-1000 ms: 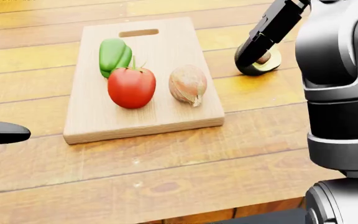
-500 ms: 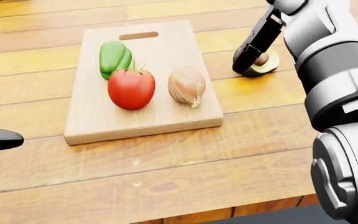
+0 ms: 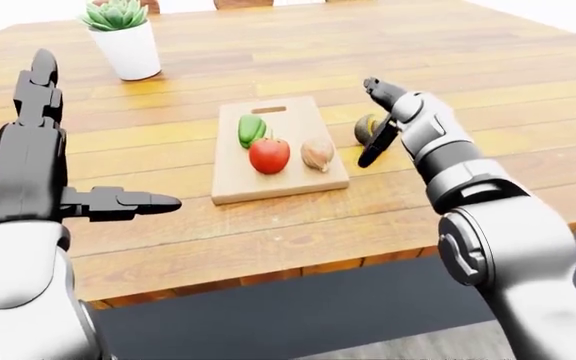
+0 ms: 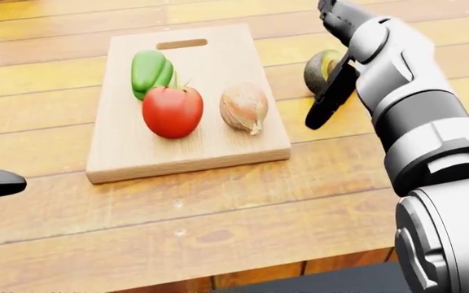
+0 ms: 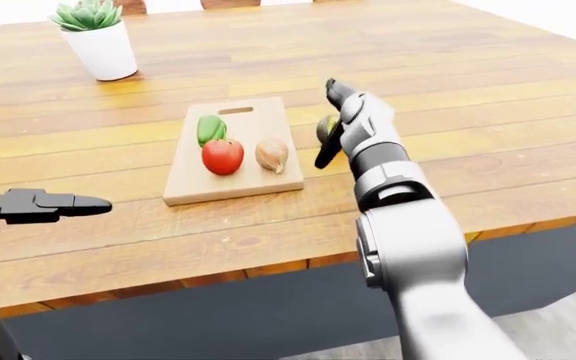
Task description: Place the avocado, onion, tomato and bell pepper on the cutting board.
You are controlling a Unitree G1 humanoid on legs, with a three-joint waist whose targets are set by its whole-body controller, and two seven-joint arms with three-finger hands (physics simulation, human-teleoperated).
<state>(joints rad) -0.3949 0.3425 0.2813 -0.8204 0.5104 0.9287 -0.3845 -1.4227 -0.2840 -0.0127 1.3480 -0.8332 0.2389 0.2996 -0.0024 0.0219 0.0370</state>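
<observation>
Hovering beside the avocado (image 4: 319,69), your right hand (image 4: 332,91) is open; tomato (image 4: 172,110) sits on the cutting board (image 4: 189,155).

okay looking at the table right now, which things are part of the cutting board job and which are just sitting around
Part of the job:
cutting board
bell pepper, tomato and onion, all on the board
avocado, on the table right of the board, beside the right hand

Just sitting around:
potted succulent, top left in the left-eye view
</observation>
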